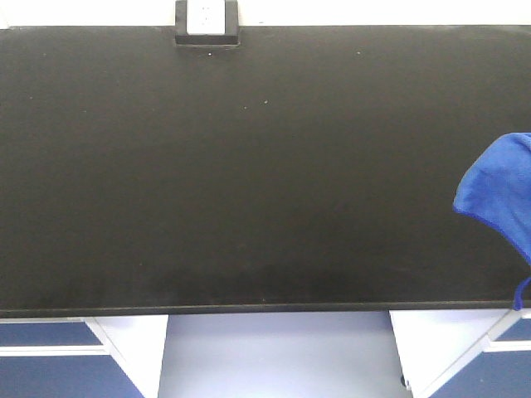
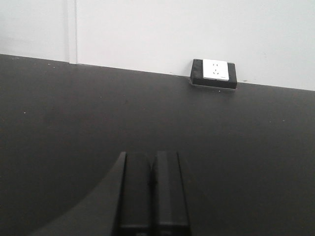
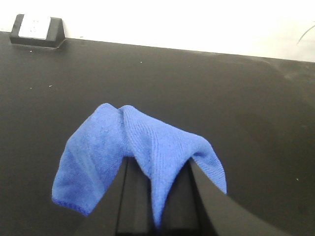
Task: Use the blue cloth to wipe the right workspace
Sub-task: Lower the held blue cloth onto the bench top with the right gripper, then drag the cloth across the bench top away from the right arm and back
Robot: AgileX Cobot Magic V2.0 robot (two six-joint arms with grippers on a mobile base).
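The cloth is pinched at a fold in the right gripper, whose jaws are clamped on it. Its corners droop either side over the bench at the right edge, mid-depth; whether it touches the surface I cannot tell. It looks light, soft and floppy, so this bunched hold should keep it, though wiping will likely need it pressed flat. The left gripper has its jaws together, empty, facing the far socket box.

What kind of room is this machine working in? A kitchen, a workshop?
Probably a laboratory or workshop bench: a wide matte black benchtop, a small socket box at its back edge against a white wall, and blue-and-white cabinets underneath. The right end effector holds a blue cloth.
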